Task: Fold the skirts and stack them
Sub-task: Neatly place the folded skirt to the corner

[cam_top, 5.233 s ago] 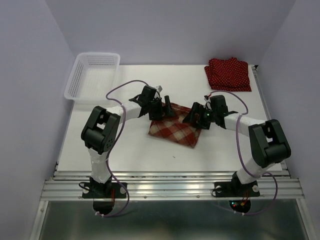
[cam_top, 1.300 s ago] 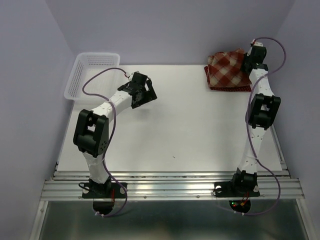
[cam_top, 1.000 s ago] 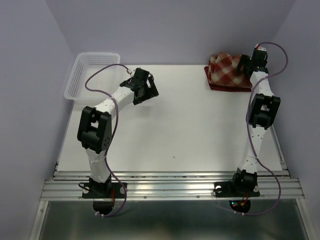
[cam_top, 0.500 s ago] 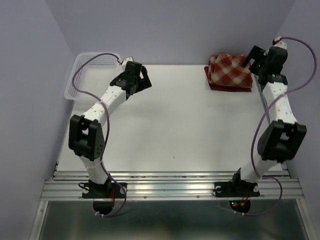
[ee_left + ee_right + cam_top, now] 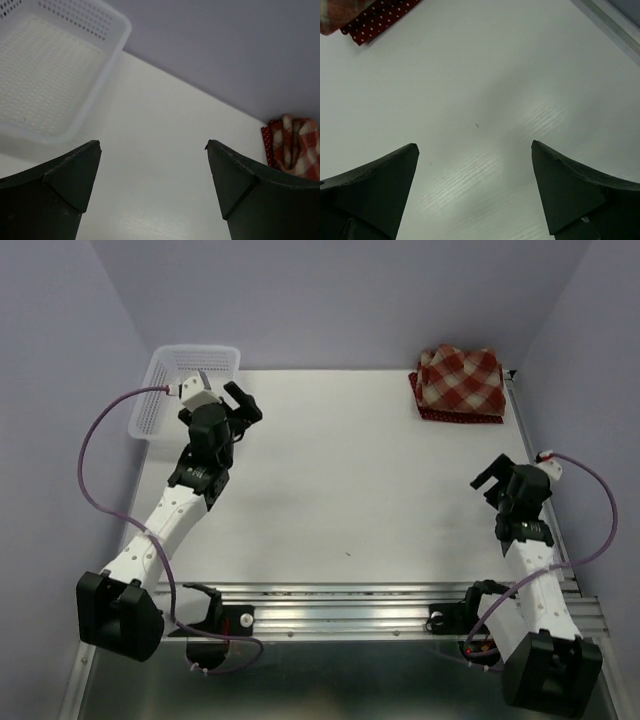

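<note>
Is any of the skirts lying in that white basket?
No: the white basket shows only bare mesh, and the plaid skirt lies on the polka-dot skirts in the far right corner.

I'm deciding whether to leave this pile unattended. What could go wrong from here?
The plaid skirt sits puffed and uneven on the polka-dot stack, near the far right corner of the table; it may slump or slide off. The open left end effector hovers close to the white basket, so a careless swing might knock it.
</note>
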